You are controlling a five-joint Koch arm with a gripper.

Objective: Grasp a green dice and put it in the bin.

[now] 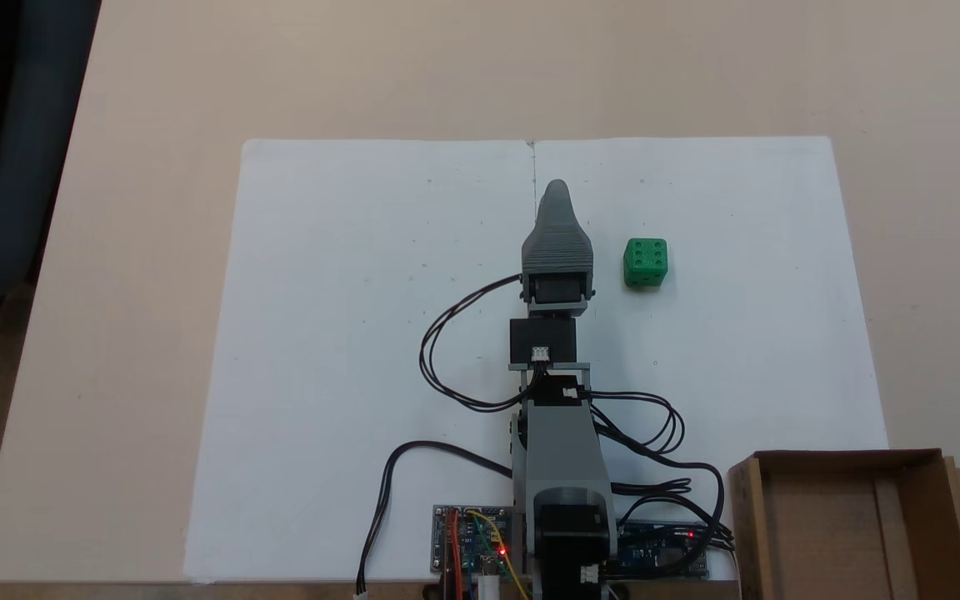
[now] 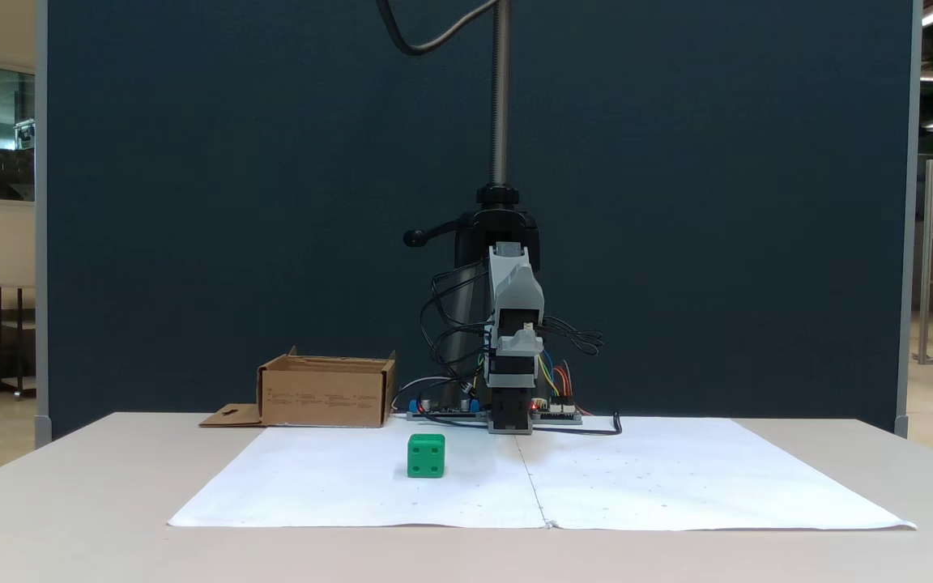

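The gripper [image 1: 557, 190] points along the paper's centre seam; its jaws are partly open. The green dice [image 1: 645, 262] sits on the paper, near the gripper's right. It looks light, stiff and slick: pinch two opposite flat faces.

Dice [image 1: 645, 262] on paper [image 1: 347, 333], bin [image 1: 847, 533] apart.
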